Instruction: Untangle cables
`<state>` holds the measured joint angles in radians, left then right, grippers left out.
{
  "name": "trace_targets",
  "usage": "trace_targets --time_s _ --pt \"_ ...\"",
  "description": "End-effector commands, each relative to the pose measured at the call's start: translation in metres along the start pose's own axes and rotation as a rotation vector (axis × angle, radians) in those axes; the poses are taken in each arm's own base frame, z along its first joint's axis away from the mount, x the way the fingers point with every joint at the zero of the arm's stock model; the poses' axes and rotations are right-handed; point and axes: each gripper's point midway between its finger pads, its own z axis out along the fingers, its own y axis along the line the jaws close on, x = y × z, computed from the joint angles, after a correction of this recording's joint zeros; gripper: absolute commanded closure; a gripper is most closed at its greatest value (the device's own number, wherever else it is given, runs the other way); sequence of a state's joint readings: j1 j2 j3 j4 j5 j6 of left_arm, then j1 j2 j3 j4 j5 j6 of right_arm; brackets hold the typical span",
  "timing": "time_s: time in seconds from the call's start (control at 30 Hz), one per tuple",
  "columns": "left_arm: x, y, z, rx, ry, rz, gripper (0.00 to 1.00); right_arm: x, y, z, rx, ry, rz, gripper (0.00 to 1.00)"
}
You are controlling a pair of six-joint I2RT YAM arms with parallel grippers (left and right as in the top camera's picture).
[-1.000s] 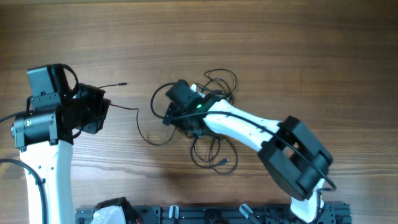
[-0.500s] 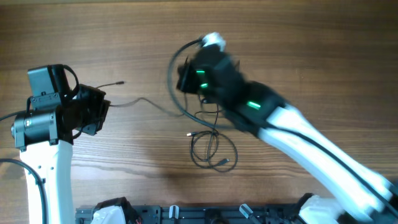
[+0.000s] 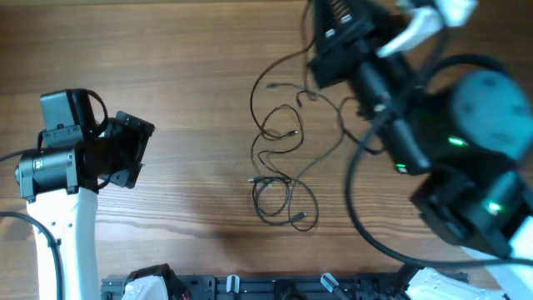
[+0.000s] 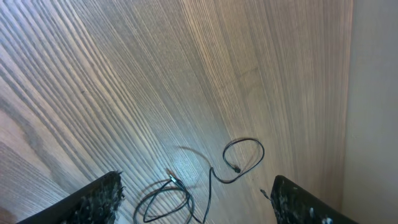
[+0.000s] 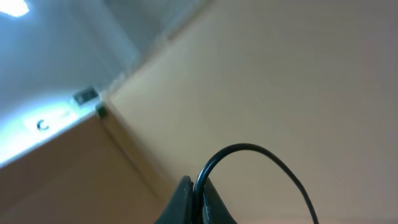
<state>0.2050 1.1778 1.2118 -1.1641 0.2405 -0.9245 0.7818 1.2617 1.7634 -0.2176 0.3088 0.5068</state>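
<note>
Thin black cables (image 3: 279,125) lie as loose squiggles mid-table, with a small coil (image 3: 283,202) just below them. My right gripper (image 3: 329,33) is raised high near the top edge, blurred, with a strand rising up to it. In the right wrist view the right gripper (image 5: 198,186) is shut on a black cable (image 5: 249,149) that arcs out of the pinch. My left gripper (image 3: 143,152) stands open at the left, apart from the cables. In the left wrist view, a cable loop (image 4: 245,155) and part of the coil (image 4: 168,198) lie beyond its spread fingers (image 4: 99,199).
The right arm's bulky links (image 3: 466,142) hang over the table's right half, with a thicker arm cable (image 3: 366,208) looping beside them. The left arm's base (image 3: 50,167) stands at the left. A black rail (image 3: 275,287) runs along the front edge.
The right gripper shut on a cable and swung up and to the right, stretching the tangle into looser squiggles. The left gripper opened and let go of the strand it held.
</note>
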Motion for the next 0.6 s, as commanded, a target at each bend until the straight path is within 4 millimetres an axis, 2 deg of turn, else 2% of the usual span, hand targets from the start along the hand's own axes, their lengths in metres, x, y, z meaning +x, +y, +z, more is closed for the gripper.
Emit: trace_targets --time_s 0.0,0.07,0.13,0.23,0.27,0.3,0.33,0.37,0.4,0.43,0.53,0.57 --pt "0.000 0.001 0.001 -0.006 -0.002 0.026 0.21 -0.065 0.008 -0.016 0.037 -0.176 -0.021 0.96" --pt "0.000 0.002 0.001 -0.008 -0.001 0.025 0.21 -0.085 0.017 -0.015 0.011 -0.251 0.010 0.95" --pt "0.001 0.002 0.001 -0.009 0.000 0.025 0.21 -0.078 0.008 -0.005 0.064 -0.254 -0.007 0.96" --pt "0.001 0.003 0.001 -0.015 0.004 0.027 0.21 -0.023 -0.042 0.027 0.318 -0.142 -0.143 0.95" --pt "0.002 0.004 0.001 -0.017 0.005 0.026 0.21 0.016 -0.057 0.044 0.368 -0.042 -0.201 0.95" --pt "0.002 0.004 0.001 -0.018 0.006 0.026 0.21 0.054 -0.063 0.061 0.354 0.066 -0.242 0.95" --pt "0.002 0.004 0.001 -0.018 0.006 0.026 0.21 0.085 -0.065 0.073 0.325 0.153 -0.281 0.95" --pt "0.002 0.004 0.001 -0.018 0.006 0.026 0.21 0.104 -0.066 0.080 0.300 0.207 -0.313 0.96" --pt "0.002 0.005 0.001 -0.020 0.007 0.026 0.21 0.108 -0.064 0.082 0.283 0.217 -0.313 0.95" --pt "0.002 0.005 0.001 -0.021 0.007 0.026 0.21 0.103 -0.056 0.082 0.248 0.211 -0.300 0.96" --pt "0.002 0.005 0.001 -0.021 0.007 0.025 0.21 0.064 -0.032 0.077 0.194 0.140 -0.268 0.96" --pt "0.002 0.005 0.001 -0.021 0.008 0.025 0.21 0.056 -0.030 0.074 0.199 0.129 -0.265 0.95"
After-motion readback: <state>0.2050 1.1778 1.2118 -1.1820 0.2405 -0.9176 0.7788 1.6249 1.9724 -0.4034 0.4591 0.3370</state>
